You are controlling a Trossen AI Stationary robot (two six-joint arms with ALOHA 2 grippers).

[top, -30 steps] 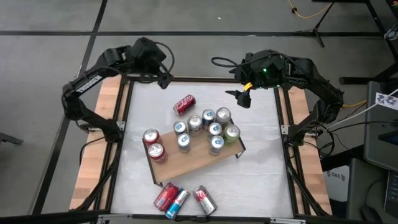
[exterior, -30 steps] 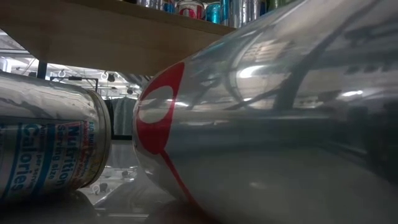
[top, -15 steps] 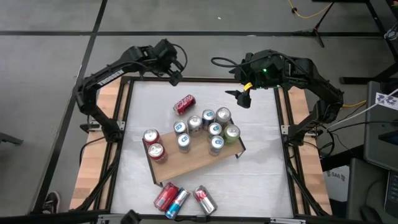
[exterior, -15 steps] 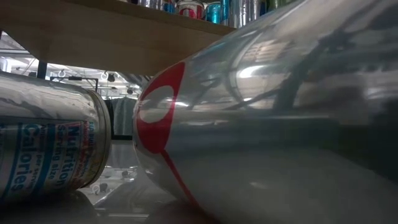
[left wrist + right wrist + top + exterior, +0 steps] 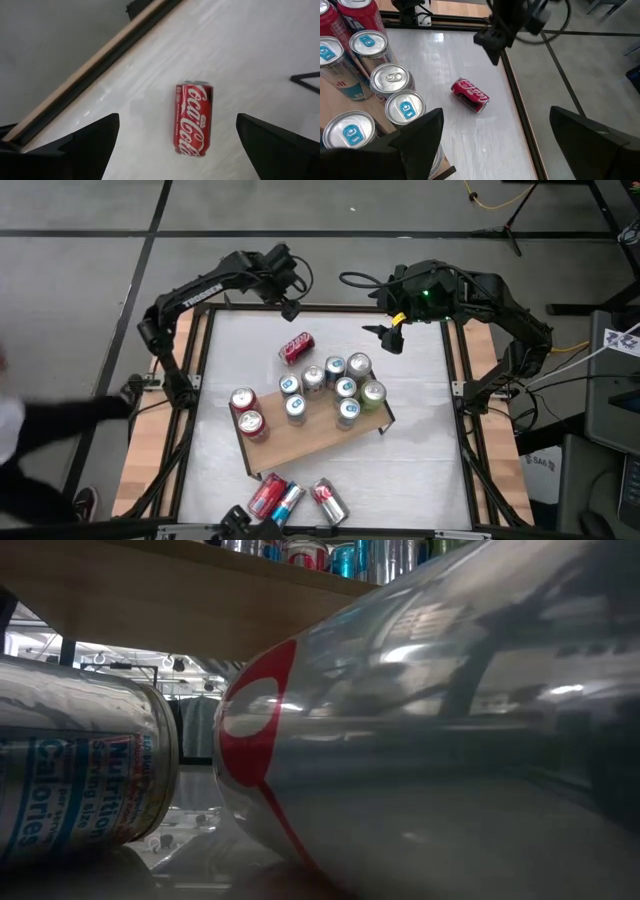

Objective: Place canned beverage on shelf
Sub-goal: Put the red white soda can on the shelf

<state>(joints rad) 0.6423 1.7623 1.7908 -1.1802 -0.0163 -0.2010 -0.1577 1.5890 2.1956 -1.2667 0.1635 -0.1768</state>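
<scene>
A: Target: red cola can (image 5: 296,347), on its side on the white tabletop (image 5: 425,450), just off the far edge of the shelf (image 5: 310,435); apart from the standing cans (image 5: 340,385), touching none.

B: Left gripper (image 5: 290,298)? Spread or pinching?

A: Spread wide, empty; hovering above the table's far edge, near the can but not touching; can lying between the two fingers (image 5: 75,142) in the left wrist view.

B: Right gripper (image 5: 388,332)?

A: Also spread, holding nothing; parked at the far right of the table, well apart from the can; both fingers (image 5: 415,135) visible and wide in its own view.

B: Handling guess?

A: Thin aluminium wall; stiff if full, dents easily if empty; can't tell which from here; slick painted surface, and round, so likely to roll if nudged off-centre.

B: Where to grab?

A: Across the barrel at mid-length, fingers on opposite sides of the curved wall; avoid the tapered ends, likely to squirt out; moderate squeeze only.

B: Then?

A: Needs turning upright before setting down; otherwise rolls off the board.

B: Room on the shelf?

A: Bare wood at the near part; two red-topped cans (image 5: 245,410) at the left end, cluster at the right; three more cans (image 5: 290,500) lying at the table's near edge; low view filled by those, shows nothing of the grippers.
</scene>
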